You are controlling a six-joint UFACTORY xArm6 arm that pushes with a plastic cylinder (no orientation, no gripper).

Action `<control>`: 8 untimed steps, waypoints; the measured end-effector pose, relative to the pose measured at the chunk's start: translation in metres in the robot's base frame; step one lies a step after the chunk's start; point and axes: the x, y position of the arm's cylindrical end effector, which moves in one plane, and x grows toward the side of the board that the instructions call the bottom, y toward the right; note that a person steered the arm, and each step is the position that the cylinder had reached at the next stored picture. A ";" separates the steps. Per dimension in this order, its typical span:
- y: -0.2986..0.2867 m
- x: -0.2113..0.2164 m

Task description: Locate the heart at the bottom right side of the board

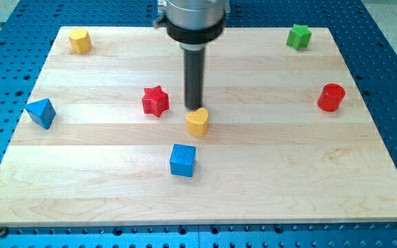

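A yellow heart (197, 122) lies near the middle of the wooden board (288, 172). My tip (194, 107) stands right behind it, at its upper edge, touching or nearly touching it. A red star (156, 100) lies just to the left of the tip. A blue cube (182, 160) lies below the heart.
A yellow block (80, 40) sits at the top left corner, a green star (298, 36) at the top right. A red cylinder (331, 97) is at the right edge, a blue triangular block (41, 112) at the left edge. Blue perforated table surrounds the board.
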 end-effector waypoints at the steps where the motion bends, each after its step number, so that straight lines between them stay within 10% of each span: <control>1: 0.005 0.040; 2: 0.099 0.082; 4: 0.068 0.111; 6: 0.229 0.166; 8: 0.177 0.108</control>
